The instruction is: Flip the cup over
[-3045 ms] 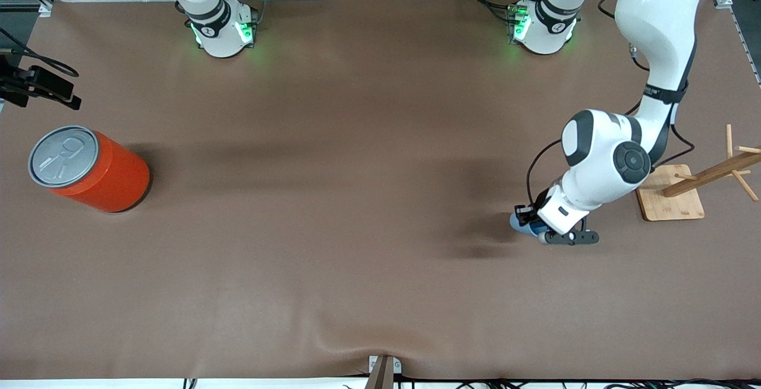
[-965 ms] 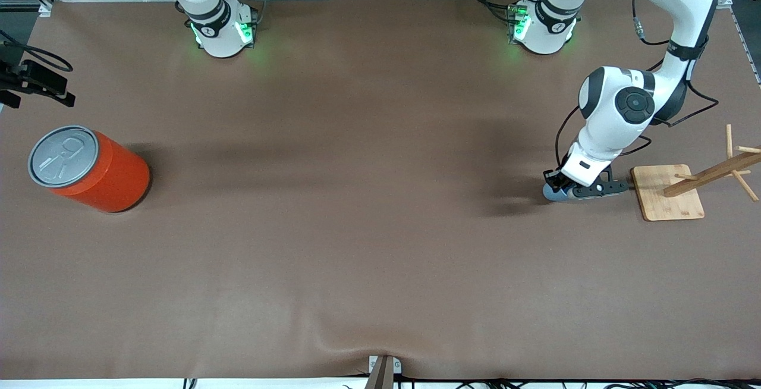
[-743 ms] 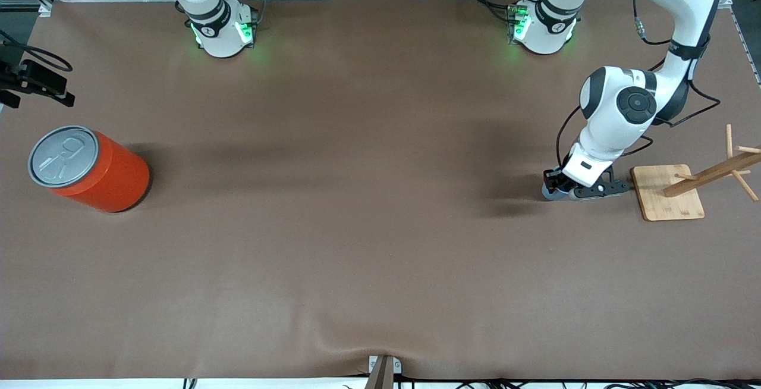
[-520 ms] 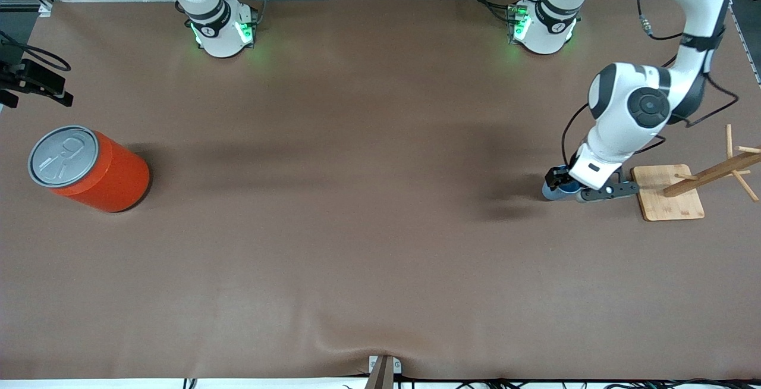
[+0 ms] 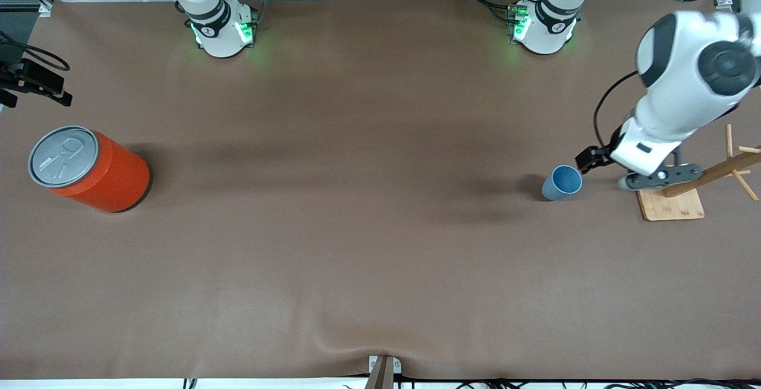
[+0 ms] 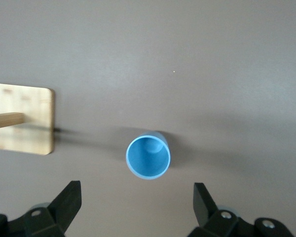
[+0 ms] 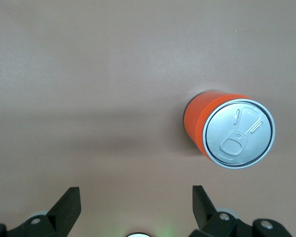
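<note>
The light-blue cup (image 5: 562,182) stands upright on the brown table, mouth up, toward the left arm's end. It also shows in the left wrist view (image 6: 148,157), open mouth facing the camera. My left gripper (image 5: 603,163) is open and empty, up in the air over the table between the cup and the wooden stand; in its own wrist view (image 6: 136,207) the fingers are spread wide and the cup is clear of them. My right gripper (image 5: 30,82) waits open and empty (image 7: 136,207) above the right arm's end of the table.
A large orange can (image 5: 89,169) with a grey pull-tab lid stands at the right arm's end, also in the right wrist view (image 7: 232,132). A wooden peg stand on a square base (image 5: 669,201) sits close beside the cup, and shows in the left wrist view (image 6: 24,118).
My left gripper carried the cup farther from the front camera, set it down upright beside the stand, opened, and rose away toward the stand. The right arm barely moved.
</note>
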You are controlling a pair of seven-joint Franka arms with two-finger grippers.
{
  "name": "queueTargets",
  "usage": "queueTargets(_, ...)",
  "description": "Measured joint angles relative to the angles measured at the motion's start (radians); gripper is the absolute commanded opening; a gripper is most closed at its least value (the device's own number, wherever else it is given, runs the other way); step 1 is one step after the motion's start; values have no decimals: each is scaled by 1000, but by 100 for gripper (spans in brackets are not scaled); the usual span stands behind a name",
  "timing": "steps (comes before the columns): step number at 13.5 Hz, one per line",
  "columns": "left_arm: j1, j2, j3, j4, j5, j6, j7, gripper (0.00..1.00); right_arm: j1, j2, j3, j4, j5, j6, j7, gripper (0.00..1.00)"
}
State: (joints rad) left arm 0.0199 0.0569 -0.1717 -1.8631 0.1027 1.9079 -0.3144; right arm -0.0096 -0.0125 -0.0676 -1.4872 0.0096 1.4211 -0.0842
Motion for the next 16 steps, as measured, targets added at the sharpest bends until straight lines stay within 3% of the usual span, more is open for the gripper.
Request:
queueTargets(4, 0, -9, -1, 260, 0, -334, 21, 100, 0, 0, -1, 1, 0, 0, 0, 100)
queueTargets(6, 0, -28, -2, 328, 0, -396, 21, 100, 0, 0, -2, 1, 0, 0, 0, 100)
queueTargets(10, 17, -54, 6, 339, -27, -398, 25, 100, 0, 0, -3, 1, 0, -1, -1, 100)
queueTargets(16, 157, -60, 16, 339, -89, -365, 180, 100, 0, 0, -4, 1, 0, -2, -1, 100)
